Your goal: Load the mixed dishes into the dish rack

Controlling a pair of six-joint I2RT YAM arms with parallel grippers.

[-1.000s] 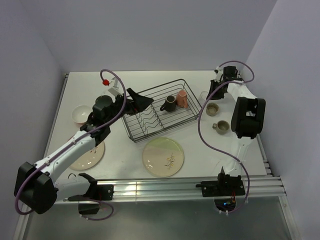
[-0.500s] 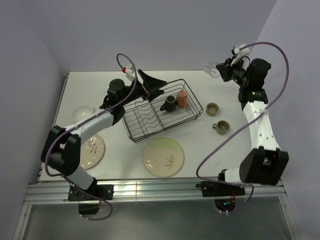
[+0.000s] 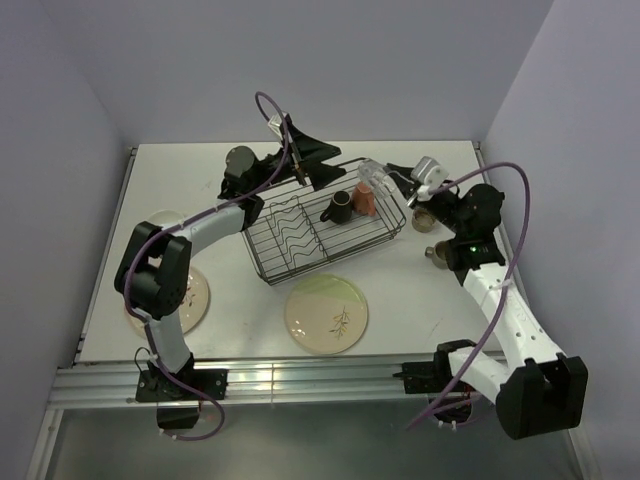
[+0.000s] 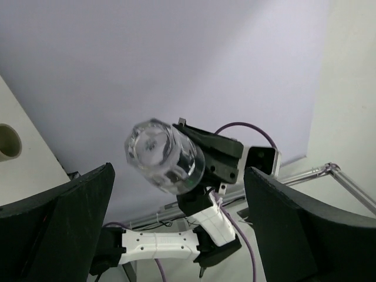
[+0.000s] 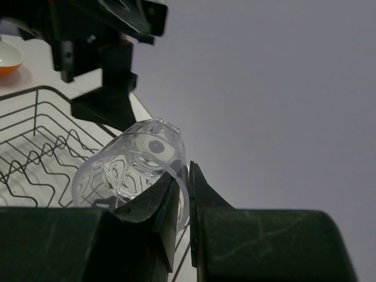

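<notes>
Left arm: stretched far forward, elbow raised. Left gripper: fingers spread wide. Right arm: reaching forward and inward. Right gripper: fingers clamped on the clear glass.

The left arm covers much of the left plate; the right arm partly hides the far mug and the near mug.

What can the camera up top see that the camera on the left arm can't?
Only the top camera shows the dish rack, the pink mug and dark mug inside it, and the green-tinted plate in front of it. Only the left wrist camera looks straight at the free end of the clear glass, between the wide-open fingers of the left gripper. Both show that glass pinched in the right gripper.
</notes>
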